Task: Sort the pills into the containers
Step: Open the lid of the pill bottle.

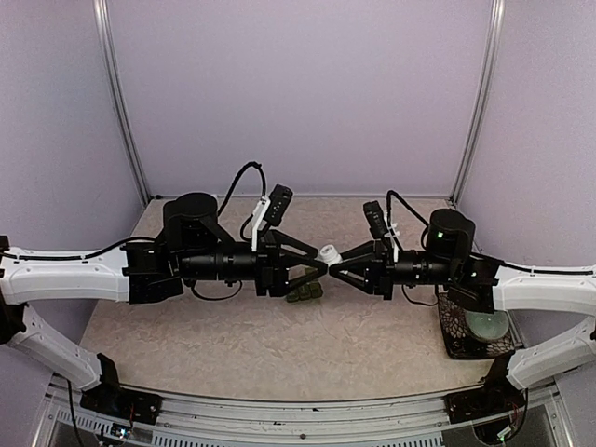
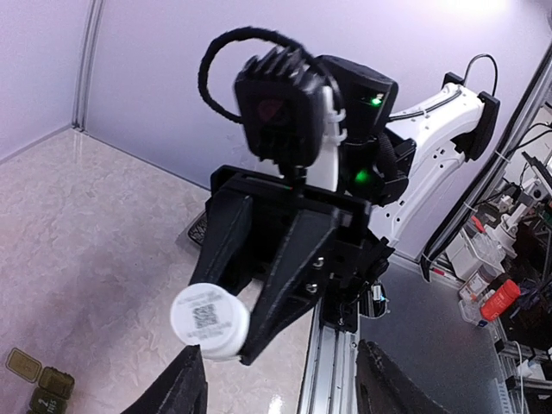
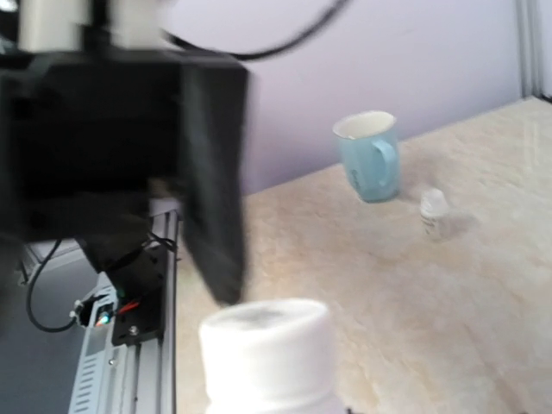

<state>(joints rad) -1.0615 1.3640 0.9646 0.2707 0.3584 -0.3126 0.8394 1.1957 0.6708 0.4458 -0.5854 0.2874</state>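
1. Right gripper (image 1: pixel 337 262): clenched on the white bottle (image 2: pixel 210 321), with one finger on each side of its body. It holds the bottle above the desk (image 1: pixel 233 354) with the cap turned toward the other arm. Read this as a presentation for uncapping.

2. Left gripper (image 1: pixel 321 267): its jaws stand apart at the cap, wider than the cap, and only one finger is close against it. Treat it as released, not grasping.

3. The pill box (image 1: pixel 304 293) lies on the desk just beneath the point where the two grippers meet. This looks like a convenient spot for tipping pills in once the cap is off. You will see no pills; they are presumably inside the bottle.

4. Markings: the cap carries a square printed code, which is not legible. A small vial (image 3: pixel 433 211) stands near the light blue mug (image 3: pixel 369 157), and its label is too small to read. The mug shows a small dark marking.
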